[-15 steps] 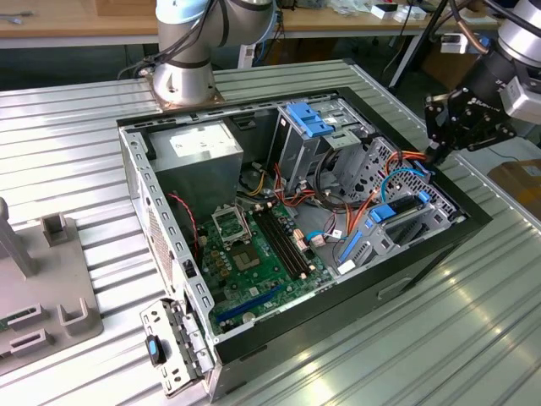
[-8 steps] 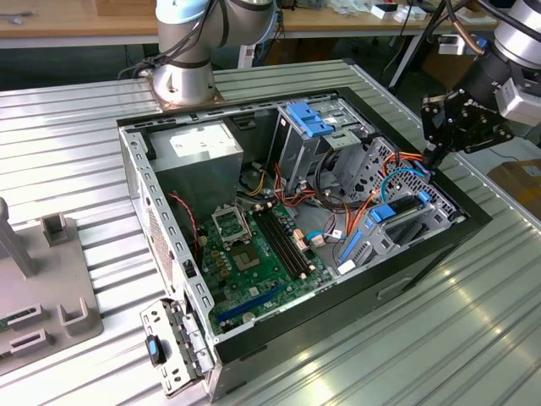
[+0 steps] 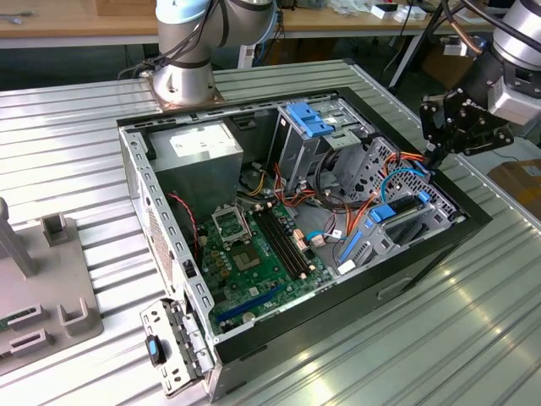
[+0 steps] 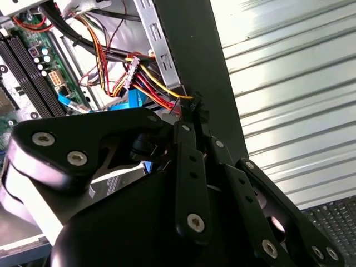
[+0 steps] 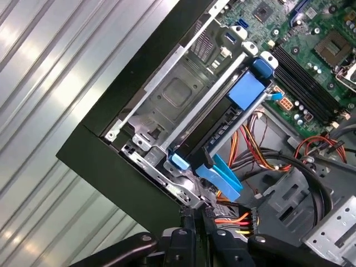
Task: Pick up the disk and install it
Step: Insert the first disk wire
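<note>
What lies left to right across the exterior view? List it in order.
grey fixture block → power supply → blue latch on the metal cage → disk

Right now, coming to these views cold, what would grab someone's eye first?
The open computer case in the middle of the ribbed metal table, its green motherboard bare. The black claw hangs over the case's corner at the exterior view's right, close to the blue-railed disk sitting in a bay there.
</note>
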Controlling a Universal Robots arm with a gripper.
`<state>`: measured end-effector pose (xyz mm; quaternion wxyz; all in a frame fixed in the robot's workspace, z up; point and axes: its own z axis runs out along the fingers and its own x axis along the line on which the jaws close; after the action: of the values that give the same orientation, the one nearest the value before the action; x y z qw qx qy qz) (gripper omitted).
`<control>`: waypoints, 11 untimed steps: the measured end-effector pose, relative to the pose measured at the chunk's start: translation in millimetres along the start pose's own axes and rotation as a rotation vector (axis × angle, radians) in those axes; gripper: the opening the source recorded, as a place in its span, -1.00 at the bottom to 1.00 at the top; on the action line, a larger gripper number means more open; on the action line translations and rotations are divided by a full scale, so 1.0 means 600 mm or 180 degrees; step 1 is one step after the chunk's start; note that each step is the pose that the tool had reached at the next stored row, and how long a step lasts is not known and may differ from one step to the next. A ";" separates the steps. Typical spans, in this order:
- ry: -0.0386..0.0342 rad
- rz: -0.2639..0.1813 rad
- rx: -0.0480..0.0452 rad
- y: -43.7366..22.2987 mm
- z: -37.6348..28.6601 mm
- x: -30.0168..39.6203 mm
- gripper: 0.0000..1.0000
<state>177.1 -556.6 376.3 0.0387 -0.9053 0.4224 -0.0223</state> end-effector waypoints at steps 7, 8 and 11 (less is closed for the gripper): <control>0.0031 0.0344 -0.0003 0.000 0.001 0.000 -0.65; 0.0039 0.0433 -0.0003 0.000 0.001 0.000 -0.65; 0.0058 0.0649 -0.0005 0.000 0.002 0.000 -0.65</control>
<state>177.1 -556.7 375.1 0.0362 -0.8574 0.5127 -0.0261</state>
